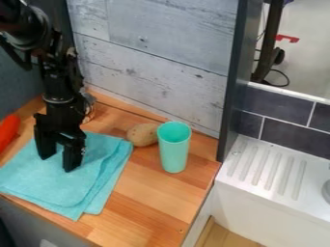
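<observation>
We see one robot arm [58, 72] coming in from the upper left, with its one black tool [58, 162] pointing down over the folded turquoise cloth [90, 190]. The tool is open: its two fingers stand apart, and we make out nothing held between them. We cannot tell whether their tips touch the fabric. There is one such cloth, lying flat in uneven layers on the left part of the wooden tabletop [155, 202], near its front edge.

Just beyond the cloth's far right corner we find one brown potato [143, 134]. Right beside that, one tall mint-green cup [174, 153] stands upright, its mouth facing up; we cannot tell whether the two touch. At the left edge we spot one orange-red object [7, 131], partly cut off by the view.

Behind the tabletop rises a wall of pale, weathered planks [155, 53]. To the right, we see one white sink unit [251, 198] with several grooves in its top, below dark tiles [277, 108].
</observation>
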{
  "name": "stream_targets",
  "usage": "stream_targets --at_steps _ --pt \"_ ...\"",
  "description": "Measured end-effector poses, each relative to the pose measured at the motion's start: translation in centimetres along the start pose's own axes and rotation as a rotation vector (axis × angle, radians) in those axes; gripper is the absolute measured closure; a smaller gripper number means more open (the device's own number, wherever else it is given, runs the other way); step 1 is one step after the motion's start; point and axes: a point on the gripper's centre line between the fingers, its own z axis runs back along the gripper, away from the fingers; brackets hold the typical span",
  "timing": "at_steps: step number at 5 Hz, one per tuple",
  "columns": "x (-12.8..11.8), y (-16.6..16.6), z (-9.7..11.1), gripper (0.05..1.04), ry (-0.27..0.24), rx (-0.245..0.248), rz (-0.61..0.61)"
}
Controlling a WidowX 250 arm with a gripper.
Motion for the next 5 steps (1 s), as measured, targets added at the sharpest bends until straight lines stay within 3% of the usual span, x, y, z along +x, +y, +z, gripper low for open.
stream_targets --at_steps 1,2,3,4,5 --pt "-1.5 0.2 0.3 0.083 0.006 -0.032 0.016" --pt "-2.3 -0.4 3.0 0.083 -0.022 -0.005 -0.014" --pt "-3.3 -2.4 7.8 0.083 -0.13 0.061 -0.091" --pt "-5.6 -4.1 12.1 0.083 -0.27 0.049 -0.104" --pt "-7.8 -7.3 13.6 0.083 -0.277 -0.048 -0.128"
